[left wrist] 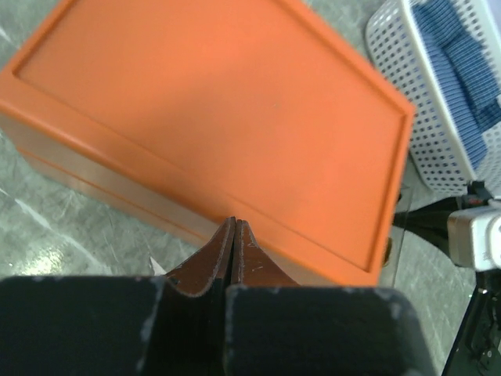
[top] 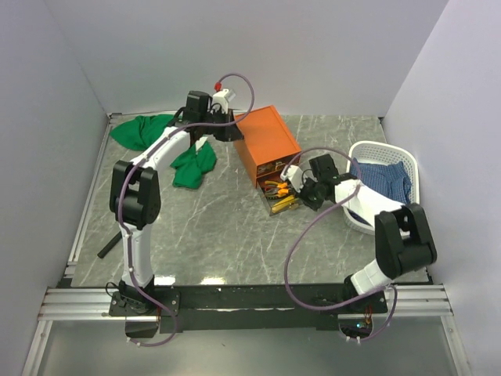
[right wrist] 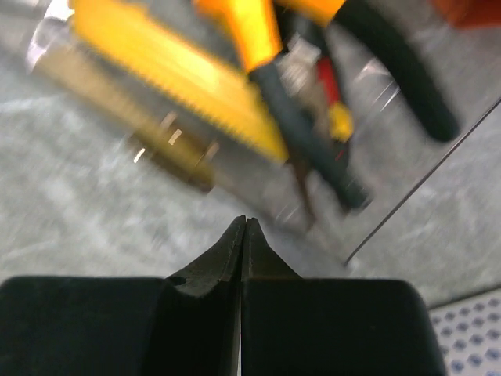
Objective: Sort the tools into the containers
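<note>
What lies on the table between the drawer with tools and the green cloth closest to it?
Nothing: in the top view only bare marble table separates the green cloth from the drawer.

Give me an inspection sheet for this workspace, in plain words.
Surface: grey marbled table.
Job's things: orange box; clear drawer pulled out, tools inside.
Clutter: green cloths; basket with blue cloth; black bar.
Grippers: left gripper shut, by the box; right gripper shut, near the drawer.
Cables: loose purple loops.
Surroundings: white walls.
</note>
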### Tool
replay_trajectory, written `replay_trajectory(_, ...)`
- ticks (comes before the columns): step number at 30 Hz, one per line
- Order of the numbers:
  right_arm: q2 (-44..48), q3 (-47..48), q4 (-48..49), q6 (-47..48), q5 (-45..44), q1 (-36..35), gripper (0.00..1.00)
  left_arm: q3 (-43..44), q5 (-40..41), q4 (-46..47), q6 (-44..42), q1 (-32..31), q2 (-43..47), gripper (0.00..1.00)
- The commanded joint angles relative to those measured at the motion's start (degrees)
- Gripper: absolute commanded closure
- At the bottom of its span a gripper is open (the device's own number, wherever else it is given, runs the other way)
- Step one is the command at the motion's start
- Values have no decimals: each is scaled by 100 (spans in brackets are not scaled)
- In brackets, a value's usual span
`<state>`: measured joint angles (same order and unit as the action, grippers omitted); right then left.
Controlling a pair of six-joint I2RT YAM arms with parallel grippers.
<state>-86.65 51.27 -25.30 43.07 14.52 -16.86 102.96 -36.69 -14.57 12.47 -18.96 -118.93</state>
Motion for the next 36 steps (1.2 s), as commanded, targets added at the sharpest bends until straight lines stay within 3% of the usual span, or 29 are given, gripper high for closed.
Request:
replay_trajectory(1,-238,445,763,-245,51,16,99,181,21,-64,-218,-72,-165,99)
replay_trajectory(8,-413,542,1974,-1027,182,16,97,216,74,-187,-386,-196,-437,99)
replay_trajectory(19,-1143,1245,2785,-2987,-327,25,93,163,127,-222,-438,-328,-508,99)
replay_trajectory(26,-1170,1175,3084,-3559,-1433,60,100,23,101,-248,-465,-336,-403,99)
replay_trajectory(33,-1214,1254,3014,-3621,-1409,95,100,-83,144,-222,-483,-380,-166,99)
replay_trajectory(34,-1083,1254,2918,-3630,-1356,122,100,-57,188,-196,-421,-380,-69,98)
replay_trajectory(36,-846,1193,2584,-3604,-1172,139,100,13,337,-196,-403,-380,431,77)
